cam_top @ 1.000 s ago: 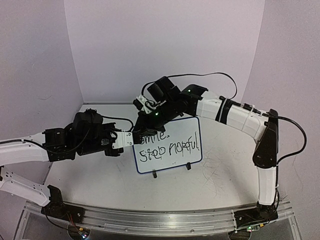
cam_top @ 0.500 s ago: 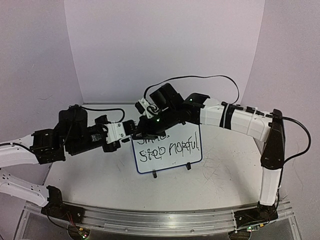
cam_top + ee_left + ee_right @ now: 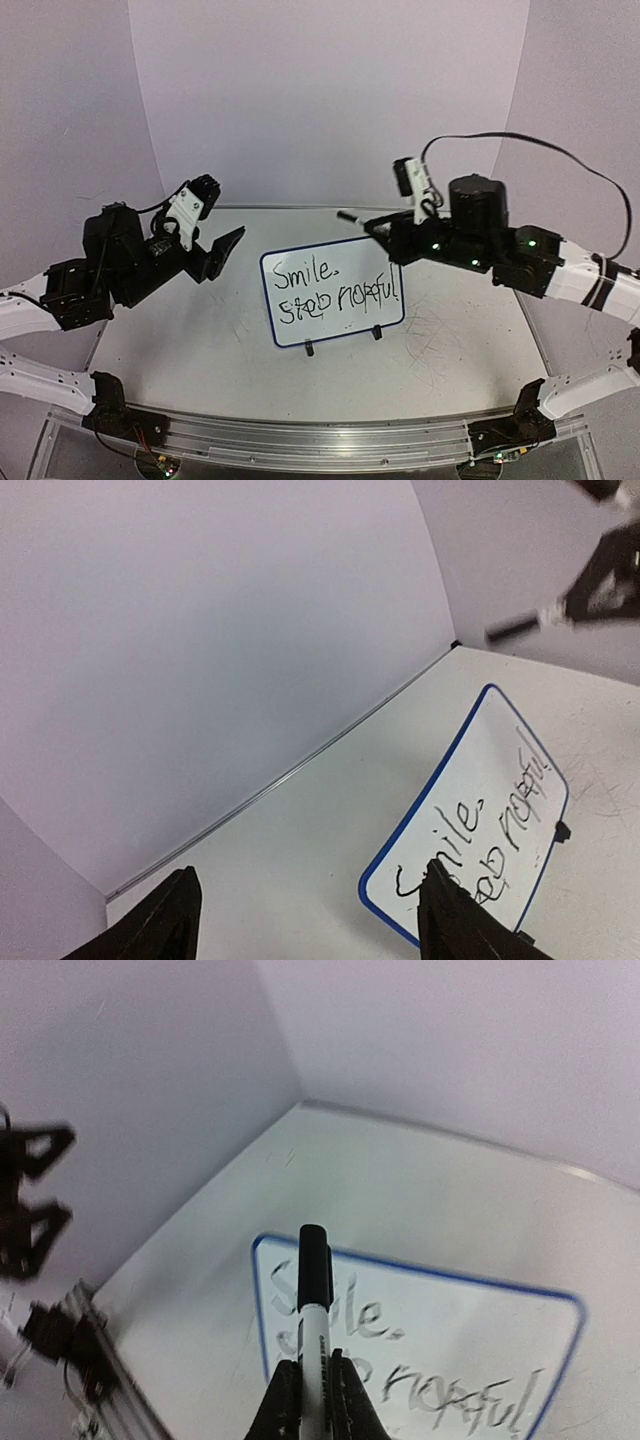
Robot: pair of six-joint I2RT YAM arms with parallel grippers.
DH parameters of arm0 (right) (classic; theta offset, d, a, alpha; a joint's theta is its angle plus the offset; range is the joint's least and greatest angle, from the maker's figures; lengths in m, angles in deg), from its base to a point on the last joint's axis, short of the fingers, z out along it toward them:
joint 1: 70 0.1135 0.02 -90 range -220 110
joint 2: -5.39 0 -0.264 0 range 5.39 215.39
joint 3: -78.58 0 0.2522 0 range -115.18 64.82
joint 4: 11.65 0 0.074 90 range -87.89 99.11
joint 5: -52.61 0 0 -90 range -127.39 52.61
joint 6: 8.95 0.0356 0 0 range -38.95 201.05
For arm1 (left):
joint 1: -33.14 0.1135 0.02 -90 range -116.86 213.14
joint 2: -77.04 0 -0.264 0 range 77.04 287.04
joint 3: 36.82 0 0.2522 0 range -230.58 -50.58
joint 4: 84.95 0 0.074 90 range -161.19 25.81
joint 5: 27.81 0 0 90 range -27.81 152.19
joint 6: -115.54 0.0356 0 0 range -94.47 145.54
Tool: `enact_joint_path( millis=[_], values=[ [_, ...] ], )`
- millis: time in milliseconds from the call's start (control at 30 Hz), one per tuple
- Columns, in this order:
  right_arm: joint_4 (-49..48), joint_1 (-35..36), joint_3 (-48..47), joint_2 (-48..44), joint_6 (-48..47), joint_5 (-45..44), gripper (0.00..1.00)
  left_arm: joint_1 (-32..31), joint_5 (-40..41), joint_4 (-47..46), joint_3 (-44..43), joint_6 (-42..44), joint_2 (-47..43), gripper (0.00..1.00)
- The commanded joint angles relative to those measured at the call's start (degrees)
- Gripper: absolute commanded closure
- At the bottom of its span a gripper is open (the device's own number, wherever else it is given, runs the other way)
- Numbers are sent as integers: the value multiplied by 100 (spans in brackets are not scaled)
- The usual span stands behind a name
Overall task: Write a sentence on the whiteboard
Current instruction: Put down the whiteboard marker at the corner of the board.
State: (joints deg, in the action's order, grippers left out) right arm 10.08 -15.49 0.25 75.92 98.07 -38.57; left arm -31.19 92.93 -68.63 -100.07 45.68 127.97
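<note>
Both arms backed off the whiteboard [image 3: 368,258] versus half a second ago; left gripper [image 3: 226,208] is no longer at the board's left edge, now raised well to its left, jaws wide, nothing in them; right gripper [image 3: 385,228] now up-right of the board, clamped on a marker [image 3: 351,217] (black end pointing left, clear of the board); whiteboard lies flat mid-surface [image 3: 200,340]; sentence [image 3: 338,288] fully exposed, "Smile." above "Stop hopeful".
</note>
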Motion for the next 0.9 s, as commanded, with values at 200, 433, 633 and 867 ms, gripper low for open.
enact_joint_path(
  millis=[200,433,633,867],
  values=[
    [276,-1550,1243,9,572,-3203,100,1691,-301,313,-622,-2326,856,11],
    [-661,-1593,2380,570,1246,-2889,100,1836,-262,399,-627,-2810,927,9],
    [-1121,-1593,2788,1152,1666,-2657,94,1862,-115,337,-579,-2950,884,10],
    [-1627,-1592,3278,1591,2093,-2298,90,1862,-17,338,-667,-2690,515,10]
  ],
)
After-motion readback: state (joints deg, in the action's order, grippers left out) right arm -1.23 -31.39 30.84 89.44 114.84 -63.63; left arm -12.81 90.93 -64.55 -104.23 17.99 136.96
